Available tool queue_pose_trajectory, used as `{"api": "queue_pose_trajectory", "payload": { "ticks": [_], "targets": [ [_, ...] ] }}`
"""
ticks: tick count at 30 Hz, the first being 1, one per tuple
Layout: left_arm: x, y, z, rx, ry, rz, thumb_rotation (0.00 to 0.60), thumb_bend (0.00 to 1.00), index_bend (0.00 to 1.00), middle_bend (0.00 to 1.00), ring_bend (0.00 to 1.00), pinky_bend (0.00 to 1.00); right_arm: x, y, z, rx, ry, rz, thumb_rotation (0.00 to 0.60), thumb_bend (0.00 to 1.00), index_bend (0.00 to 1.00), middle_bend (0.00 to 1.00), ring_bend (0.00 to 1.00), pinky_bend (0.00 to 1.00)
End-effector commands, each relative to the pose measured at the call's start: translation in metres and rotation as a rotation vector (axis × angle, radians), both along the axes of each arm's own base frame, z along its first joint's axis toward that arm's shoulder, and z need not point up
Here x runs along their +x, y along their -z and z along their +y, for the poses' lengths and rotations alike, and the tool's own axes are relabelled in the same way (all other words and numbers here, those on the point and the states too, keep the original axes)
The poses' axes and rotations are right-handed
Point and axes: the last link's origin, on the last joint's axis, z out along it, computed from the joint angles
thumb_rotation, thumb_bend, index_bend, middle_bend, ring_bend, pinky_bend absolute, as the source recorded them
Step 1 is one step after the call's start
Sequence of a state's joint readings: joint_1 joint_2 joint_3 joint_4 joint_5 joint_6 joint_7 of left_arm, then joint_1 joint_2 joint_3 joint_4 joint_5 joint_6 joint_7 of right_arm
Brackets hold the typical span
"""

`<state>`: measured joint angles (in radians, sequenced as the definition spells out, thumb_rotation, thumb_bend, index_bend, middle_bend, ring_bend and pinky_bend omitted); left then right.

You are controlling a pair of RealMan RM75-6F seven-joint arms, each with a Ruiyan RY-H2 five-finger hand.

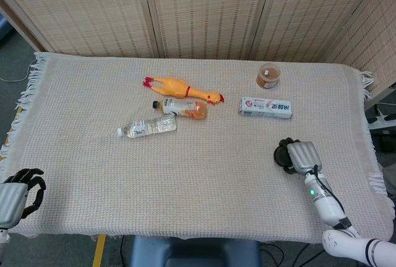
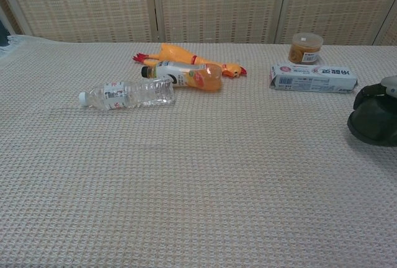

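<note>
My right hand [image 1: 293, 155] rests low on the woven cloth [image 1: 204, 174] near the right edge, its black fingers [image 1: 284, 154] curled around a dark bowl. In the chest view the bowl is a dark dome at the far right. The nearest thing to it is a long white-and-blue box [image 1: 265, 107] [image 2: 313, 77], lying flat a short way beyond it, not touching. My left hand [image 1: 17, 194] sits at the cloth's near left corner, fingers loosely apart and empty, far from every object. The chest view does not show it.
A yellow rubber chicken [image 1: 179, 88] [image 2: 186, 56], an orange drink bottle [image 1: 182, 108] [image 2: 186, 75] and a clear water bottle [image 1: 148, 127] [image 2: 127, 94] lie together left of centre. A small brown jar [image 1: 268, 75] [image 2: 305, 48] stands behind the box. A woven screen [image 1: 204, 7] backs the table.
</note>
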<state>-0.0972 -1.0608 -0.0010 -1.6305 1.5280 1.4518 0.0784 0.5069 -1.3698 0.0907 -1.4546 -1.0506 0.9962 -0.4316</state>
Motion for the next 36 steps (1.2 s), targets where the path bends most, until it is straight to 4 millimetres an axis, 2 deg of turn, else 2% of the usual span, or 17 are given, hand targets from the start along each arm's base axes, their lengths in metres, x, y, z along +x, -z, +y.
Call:
{"api": "queue_pose_trajectory", "payload": {
  "ticks": [1,7,12,23,25,27,31,36],
  "targets": [
    [0.000,0.000,0.000,-0.002,-0.001,0.000,0.600,0.53,0.60,0.31,0.25,0.43,0.001,0.006,-0.002,0.009,-0.007,-0.011,0.600,0.29,0.77,0.68,0.75,0.85],
    [0.000,0.000,0.000,-0.003,-0.002,0.000,0.600,0.53,0.60,0.31,0.25,0.43,0.000,0.009,-0.002,0.009,-0.017,-0.019,0.600,0.29,0.76,0.68,0.74,0.85],
    [0.000,0.000,0.000,-0.004,0.000,0.000,0.600,0.53,0.60,0.31,0.25,0.43,-0.005,0.010,-0.001,0.027,0.006,0.008,0.600,0.29,0.73,0.67,0.67,0.82],
    [0.000,0.000,0.000,-0.003,-0.001,-0.002,0.600,0.53,0.60,0.31,0.25,0.43,-0.010,0.012,-0.001,0.059,0.042,0.026,0.600,0.29,0.66,0.52,0.52,0.71],
    [0.000,0.000,0.000,-0.001,-0.002,-0.003,0.600,0.53,0.60,0.31,0.25,0.43,-0.011,0.011,0.000,0.069,0.053,0.023,0.600,0.29,0.61,0.48,0.46,0.66],
    [0.000,0.000,0.000,-0.001,-0.002,-0.004,0.600,0.53,0.60,0.31,0.25,0.43,-0.010,0.010,0.001,0.082,0.064,0.017,0.600,0.29,0.54,0.41,0.36,0.59],
    [0.000,-0.001,0.000,-0.001,-0.002,-0.005,0.600,0.53,0.60,0.31,0.25,0.43,-0.009,0.007,0.001,0.089,0.073,0.013,0.600,0.29,0.40,0.27,0.18,0.56],
    [0.000,0.000,0.000,-0.002,-0.003,-0.005,0.600,0.53,0.60,0.31,0.25,0.43,-0.009,0.006,0.001,0.090,0.075,0.014,0.600,0.29,0.29,0.19,0.10,0.52]
  ]
}}
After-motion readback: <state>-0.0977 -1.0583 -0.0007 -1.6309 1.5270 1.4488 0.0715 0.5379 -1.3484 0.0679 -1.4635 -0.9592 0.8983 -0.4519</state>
